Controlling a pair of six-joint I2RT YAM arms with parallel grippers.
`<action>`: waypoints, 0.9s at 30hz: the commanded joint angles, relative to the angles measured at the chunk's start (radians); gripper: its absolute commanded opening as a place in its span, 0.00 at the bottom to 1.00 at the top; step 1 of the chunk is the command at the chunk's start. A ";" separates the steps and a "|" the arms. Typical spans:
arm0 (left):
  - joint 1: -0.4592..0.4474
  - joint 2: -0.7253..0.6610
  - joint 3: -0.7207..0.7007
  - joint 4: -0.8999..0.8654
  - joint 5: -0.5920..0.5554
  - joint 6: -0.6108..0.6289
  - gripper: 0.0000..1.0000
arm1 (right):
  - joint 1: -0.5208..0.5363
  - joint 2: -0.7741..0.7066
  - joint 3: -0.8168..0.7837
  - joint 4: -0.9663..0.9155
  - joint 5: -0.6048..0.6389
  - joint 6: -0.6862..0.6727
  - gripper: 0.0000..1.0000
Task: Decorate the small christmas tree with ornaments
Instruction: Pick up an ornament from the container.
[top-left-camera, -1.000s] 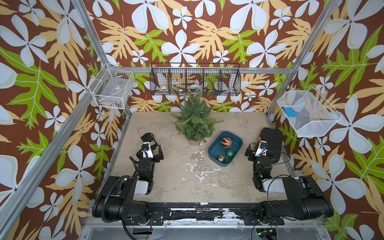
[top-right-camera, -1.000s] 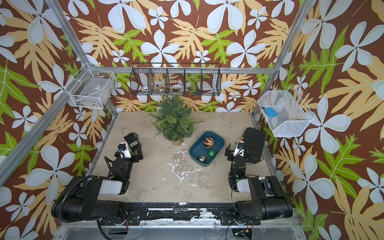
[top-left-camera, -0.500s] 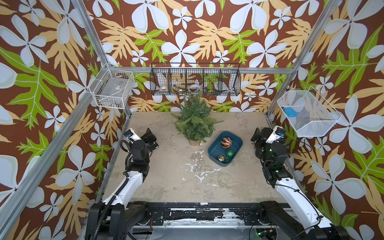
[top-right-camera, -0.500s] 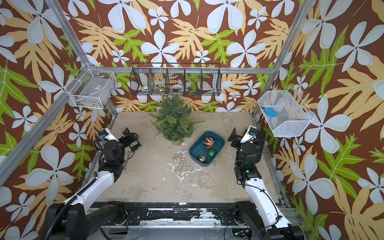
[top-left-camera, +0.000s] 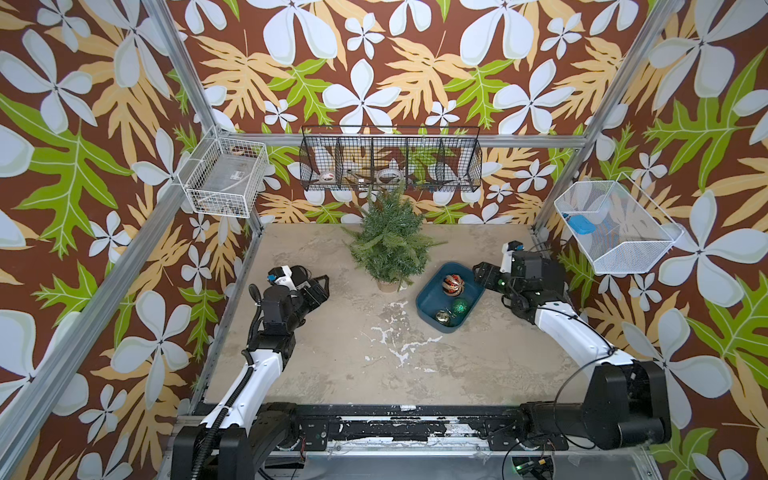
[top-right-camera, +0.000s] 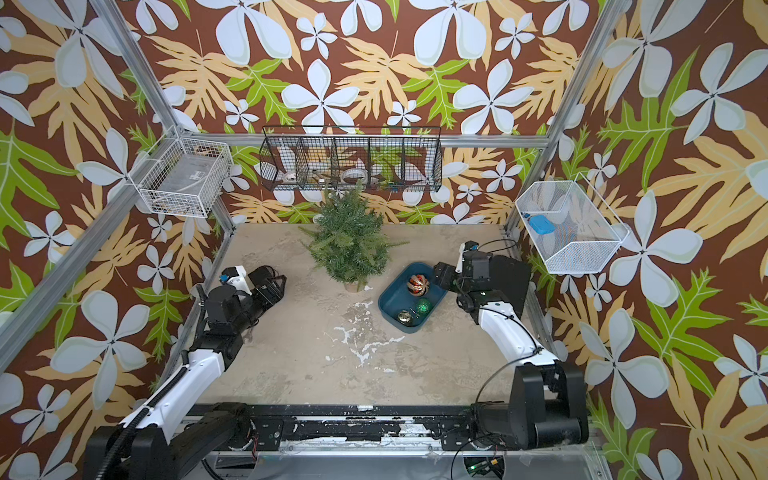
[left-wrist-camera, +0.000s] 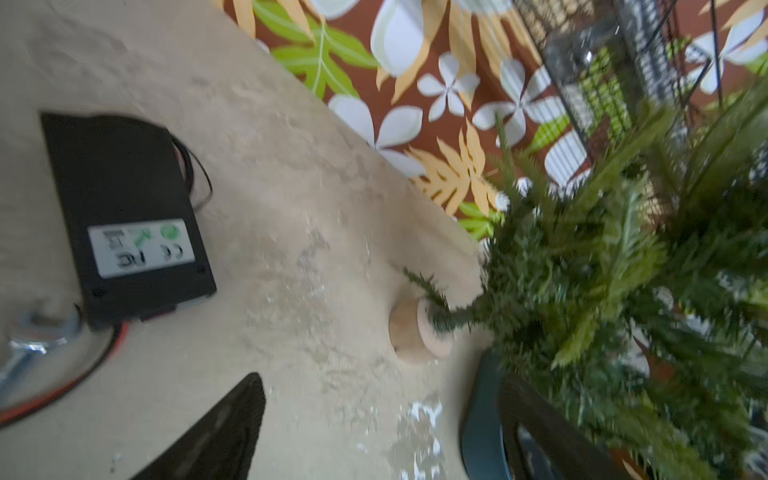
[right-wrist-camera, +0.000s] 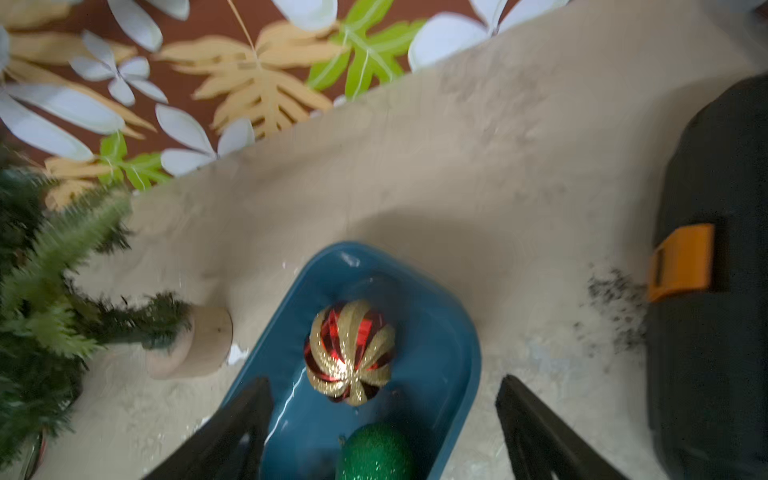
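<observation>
The small christmas tree (top-left-camera: 388, 245) (top-right-camera: 349, 245) stands at the back middle of the table on a tan base (left-wrist-camera: 415, 328). Right of it a dark blue tray (top-left-camera: 428, 303) (right-wrist-camera: 469, 357) holds the ornaments: a red and gold one (top-left-camera: 452, 284) (right-wrist-camera: 351, 353), a green glittery one (top-left-camera: 460, 306) (right-wrist-camera: 376, 453) and a small gold one (top-left-camera: 442, 316). My right gripper (top-left-camera: 480, 276) (right-wrist-camera: 384, 399) hovers open at the tray's far right corner, empty, just short of the red ornament. Left of the tree, my left gripper (top-left-camera: 323, 287) (left-wrist-camera: 380, 399) is open and empty, pointing toward the tree.
A black case (top-right-camera: 511, 274) with an orange latch (right-wrist-camera: 681, 262) lies at the table's right edge under the right arm. The left wrist view shows a black box (left-wrist-camera: 124, 216) with a white label and wires. Wire baskets (top-left-camera: 390, 164) hang on the walls above.
Both arms have unfolded from their low rest pose and reached forward. The right gripper has come to the tray's corner; the left one has swung toward the tree.
</observation>
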 joint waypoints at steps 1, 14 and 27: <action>-0.022 -0.002 -0.031 -0.006 0.171 0.001 0.90 | 0.029 0.058 0.022 -0.048 -0.031 -0.032 0.90; -0.099 0.018 -0.030 -0.029 0.150 0.020 0.89 | 0.124 0.276 0.175 -0.083 0.035 -0.052 0.92; -0.099 0.014 -0.037 -0.039 0.136 0.014 0.90 | 0.151 0.382 0.216 -0.103 0.072 -0.037 0.88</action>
